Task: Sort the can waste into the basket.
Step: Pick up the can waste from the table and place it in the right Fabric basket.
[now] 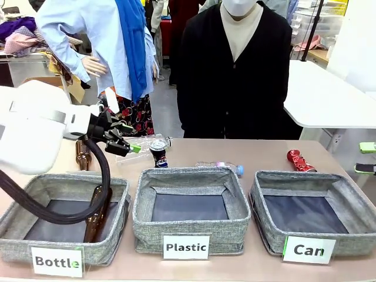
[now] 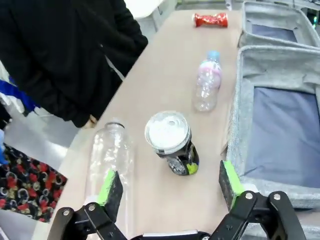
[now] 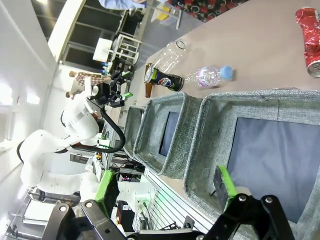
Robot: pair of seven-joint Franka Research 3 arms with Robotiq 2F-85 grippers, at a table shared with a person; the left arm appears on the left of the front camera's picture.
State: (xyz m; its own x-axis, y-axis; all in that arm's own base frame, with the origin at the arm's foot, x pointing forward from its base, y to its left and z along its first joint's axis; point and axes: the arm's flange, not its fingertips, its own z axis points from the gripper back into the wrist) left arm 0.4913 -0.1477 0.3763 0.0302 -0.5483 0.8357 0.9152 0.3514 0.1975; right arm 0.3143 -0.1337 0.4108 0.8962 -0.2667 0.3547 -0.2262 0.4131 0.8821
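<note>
- The dark can stands upright toward the far edge of the tabletop. Its long axis is vertical and its silver round top faces up. It is just behind the far left corner of the "Plastic" basket.
- The left gripper hovers just left of this can with its jaws wide apart and nothing between them. In the left wrist view the can stands just ahead of the left gripper, untouched.
- A clear bottle lies on the tabletop beside one green pad.
- The crushed red can lies on its side near the far right corner of the tabletop. Its long axis runs roughly front to back, slightly slanted.
- The "Can" basket sits at the near right, just in front of the red can, with no can inside.
- The right gripper hangs to the right of that basket, jaws spread and holding nothing.
</note>
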